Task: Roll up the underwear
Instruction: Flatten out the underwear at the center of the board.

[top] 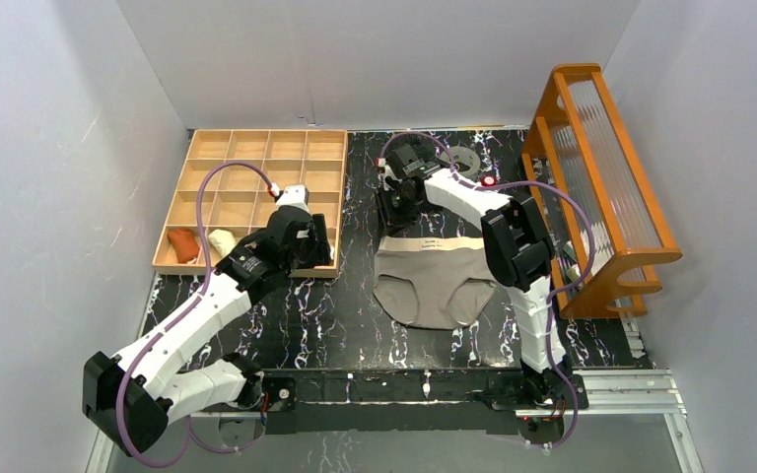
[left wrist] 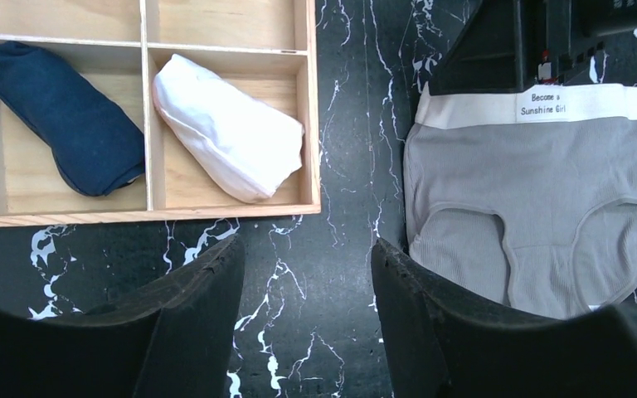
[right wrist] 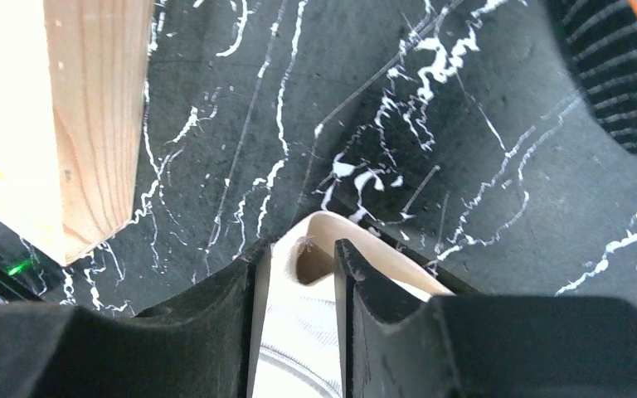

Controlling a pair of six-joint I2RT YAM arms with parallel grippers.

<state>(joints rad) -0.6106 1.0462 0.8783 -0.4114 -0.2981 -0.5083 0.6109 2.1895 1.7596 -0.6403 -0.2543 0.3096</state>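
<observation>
1. A black marble-patterned desk (top: 355, 315) with white veins fills the floor of a white-walled enclosure (top: 375, 59).
2. A pale wooden compartment tray (top: 266, 132) lies on the desk's far-left part.
3. In the tray's near row, an orange-red rolled bundle (top: 182, 244) sits in the leftmost compartment, with a cream bundle (top: 222, 239) in the next.
4. A navy bundle (left wrist: 62, 120) and a white bundle (left wrist: 228, 128) fill the two compartments at the near-right corner.
5. An orange wooden rack (top: 641, 258) with ribbed clear panels stands along the desk's right edge.
6. A clear tape ring (top: 466, 158) lies near the far edge, with a small red-topped object (top: 489, 180) just beside it.
</observation>
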